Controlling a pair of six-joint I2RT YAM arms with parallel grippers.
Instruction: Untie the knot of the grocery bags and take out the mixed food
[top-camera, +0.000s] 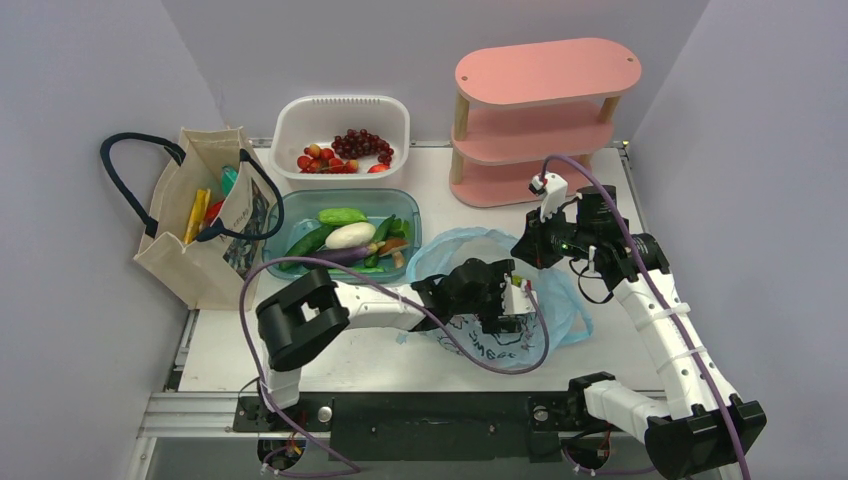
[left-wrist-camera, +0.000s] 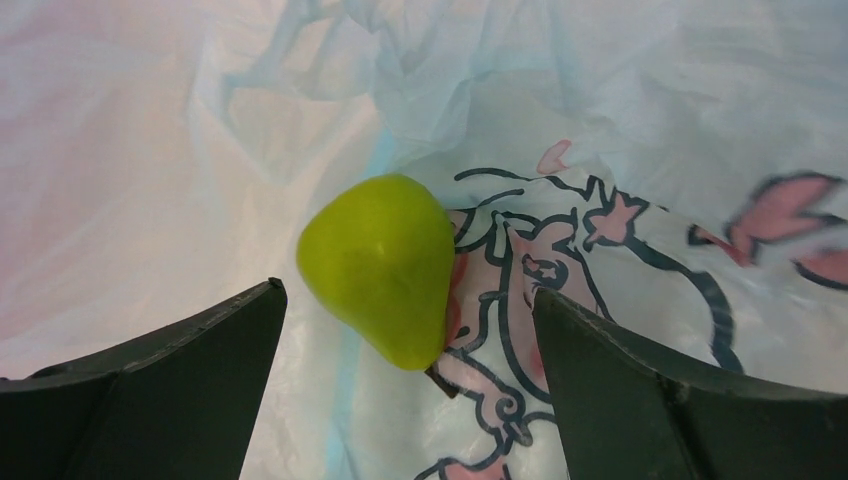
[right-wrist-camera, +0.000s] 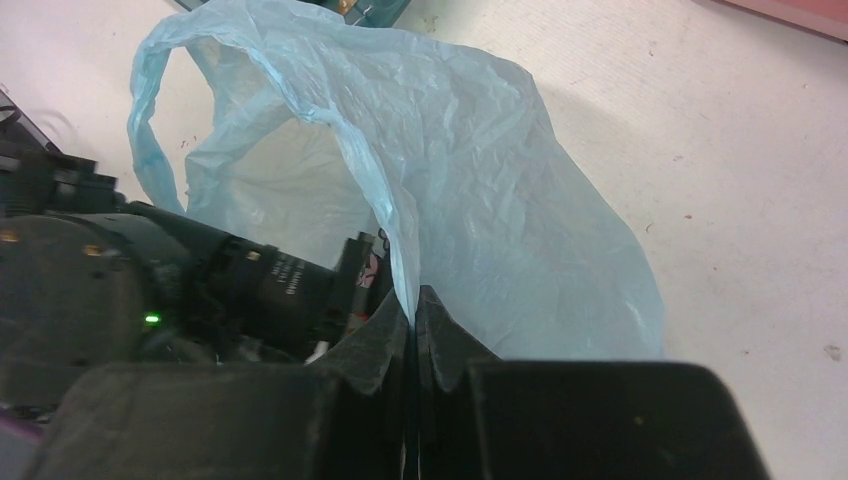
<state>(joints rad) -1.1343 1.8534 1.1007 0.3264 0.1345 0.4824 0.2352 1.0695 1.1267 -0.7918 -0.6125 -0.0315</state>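
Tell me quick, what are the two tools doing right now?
Left tool: open, holding nothing, green pear just ahead.
Right tool: closed, pinching the light blue bag at its edge.

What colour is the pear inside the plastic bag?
Yellow-green; the pear in the plastic bag shows best in the left wrist view.
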